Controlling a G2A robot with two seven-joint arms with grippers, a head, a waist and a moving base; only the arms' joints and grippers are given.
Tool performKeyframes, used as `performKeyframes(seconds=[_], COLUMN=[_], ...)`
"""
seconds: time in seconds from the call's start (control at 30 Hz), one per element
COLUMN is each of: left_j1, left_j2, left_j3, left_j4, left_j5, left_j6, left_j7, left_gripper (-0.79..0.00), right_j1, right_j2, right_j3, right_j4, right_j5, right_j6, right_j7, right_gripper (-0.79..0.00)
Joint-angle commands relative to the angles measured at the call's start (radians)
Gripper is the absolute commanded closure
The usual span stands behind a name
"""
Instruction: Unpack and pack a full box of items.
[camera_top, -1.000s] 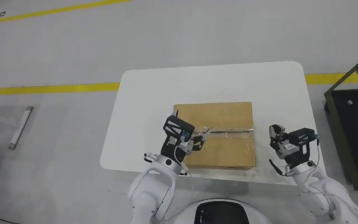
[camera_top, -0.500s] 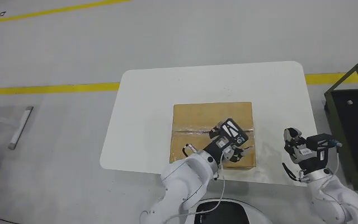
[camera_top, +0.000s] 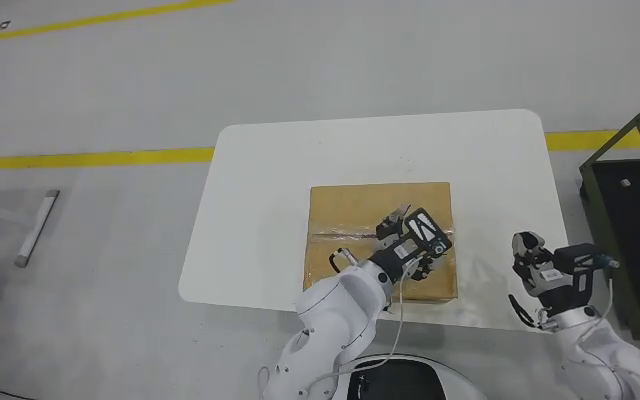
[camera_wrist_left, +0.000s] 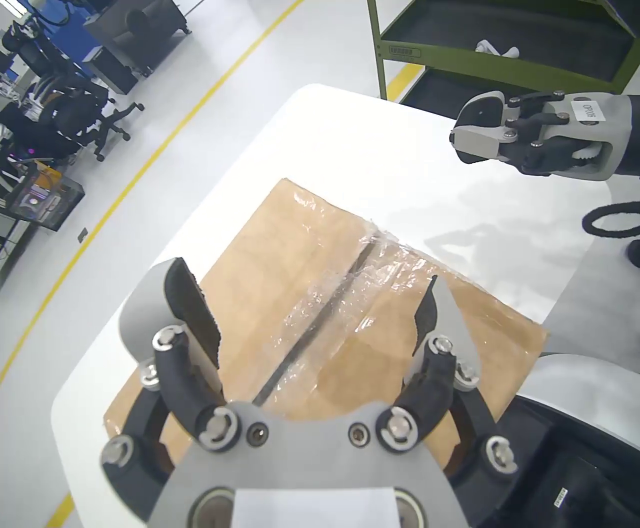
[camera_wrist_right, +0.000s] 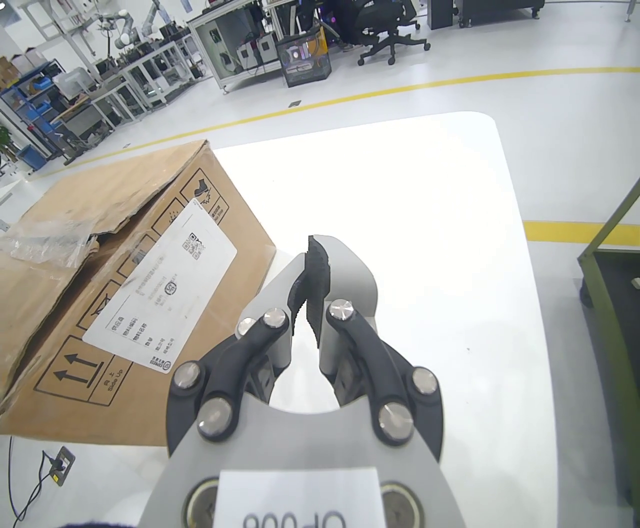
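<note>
A closed cardboard box (camera_top: 365, 215) sits in the middle of the white table (camera_top: 270, 180); clear tape runs along its top seam (camera_wrist_left: 325, 305). My left gripper (camera_top: 396, 220) hovers open over the right half of the lid, its fingers (camera_wrist_left: 187, 295) straddling the seam with nothing between them. Off the box's right side, above the table's front right corner, my right gripper (camera_top: 524, 246) is shut and empty. In the right wrist view this gripper (camera_wrist_right: 311, 270) points past the box's labelled side (camera_wrist_right: 150, 295), where one lid flap edge looks torn and lifted.
A green metal shelf cart (camera_top: 612, 215) stands just beyond the table's right edge. Bare table surface lies behind and left of the box. Yellow floor lines (camera_top: 100, 157) run past the table.
My left gripper has swung from the box's left edge across the lid to its right half. The right gripper has drifted right and slightly toward the front edge.
</note>
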Motion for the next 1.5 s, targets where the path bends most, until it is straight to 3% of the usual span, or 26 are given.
performKeyframes(seconds=[0.0, 0.47, 0.5, 0.63, 0.7, 0.87, 0.93, 1.0, 1.07, 1.3, 1.47], left_j1=[0.016, -0.043, -0.047, -0.050, -0.048, -0.034, -0.030, -0.025, -0.020, 0.001, 0.012], left_j2=[0.004, -0.009, -0.008, -0.007, -0.005, -0.002, -0.001, -0.001, 0.000, -0.001, -0.002], left_j3=[0.011, 0.076, 0.080, 0.088, 0.095, 0.096, 0.094, 0.092, 0.089, 0.058, -0.013], left_j4=[0.014, 0.096, 0.099, 0.099, 0.098, 0.090, 0.087, 0.081, 0.075, 0.047, -0.004], left_j5=[0.023, 0.119, 0.138, 0.174, 0.207, 0.234, 0.238, 0.243, 0.248, 0.224, 0.152], left_j6=[-0.006, 0.095, 0.095, 0.092, 0.089, 0.088, 0.089, 0.094, 0.101, 0.164, 0.234], left_j7=[0.010, -0.058, -0.060, -0.050, -0.038, -0.022, -0.021, -0.019, -0.017, -0.008, -0.003], left_gripper=[-0.785, -0.763, -0.745, -0.514, -0.345, -0.283, -0.185, -0.160, -0.022, 0.000, 0.000], right_j1=[0.000, -0.002, -0.003, -0.007, -0.010, -0.011, -0.010, -0.010, -0.010, -0.014, -0.016], right_j2=[-0.001, -0.006, -0.006, -0.008, -0.008, -0.011, -0.011, -0.012, -0.013, -0.015, -0.017], right_j3=[-0.002, -0.007, -0.006, -0.005, -0.006, -0.013, -0.016, -0.017, -0.018, -0.014, 0.003], right_j4=[0.002, -0.015, -0.015, -0.018, -0.018, -0.017, -0.019, -0.019, -0.019, -0.034, -0.080], right_j5=[0.000, -0.013, -0.013, -0.010, -0.010, -0.010, -0.012, -0.014, -0.015, -0.016, 0.031], right_j6=[0.000, -0.002, -0.001, -0.001, -0.001, -0.004, -0.005, -0.005, -0.004, -0.005, -0.017], right_j7=[0.000, 0.004, 0.004, 0.003, 0.003, 0.002, 0.003, 0.003, 0.002, -0.004, -0.032], right_gripper=[0.000, 0.000, 0.000, 0.000, 0.000, 0.000, 0.000, 0.000, 0.000, 0.000, 0.000])
